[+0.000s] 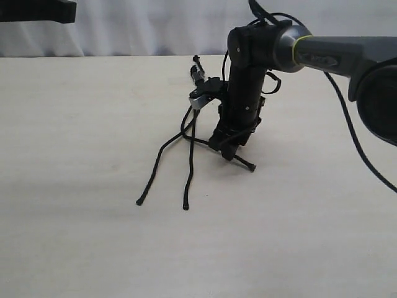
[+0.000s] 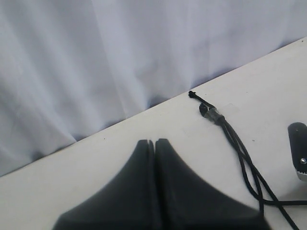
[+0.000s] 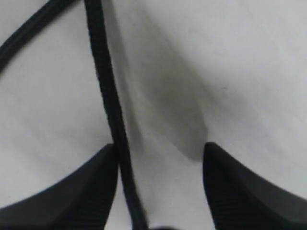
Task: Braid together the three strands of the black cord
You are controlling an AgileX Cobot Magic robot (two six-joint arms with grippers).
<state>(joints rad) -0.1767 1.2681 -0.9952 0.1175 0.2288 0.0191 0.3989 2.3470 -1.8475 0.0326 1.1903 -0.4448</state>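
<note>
right gripper [image 1: 229, 151] is pointing tip-down at the table [image 1: 74, 155], right of centre. on its wrist camera i'm seeing the fingers [image 3: 249, 191] spread apart, and one strand [image 3: 109, 110] is running up between them. that strand is lying against the inner face of one finger while the other finger is standing clear of it, so nothing is being pinched.

on the exterior camera, that strand's blunt tip is poking out on the near right of the gripper and lying flat on the table.

the rest of the black cord [image 2: 233, 137] is lying just left of the right arm. its bound end [image 2: 212, 114] is pointing toward the far edge of the table. from there the left strand [image 1: 141, 198] is curving off toward the near left, and the middle strand [image 1: 186, 202] is running almost straight toward me. their tips are sitting a little apart, and the strand under the right gripper is crossing the middle one below the bound end.

left gripper [image 2: 153, 143] is pressed together with nothing between the fingers. it's sitting well back from the cord and looking across at the bound end and the pale curtain [image 2: 96, 57] behind the table. on the exterior camera the left arm [image 1: 37, 11] is showing only as a dark shape at the far left.
</note>
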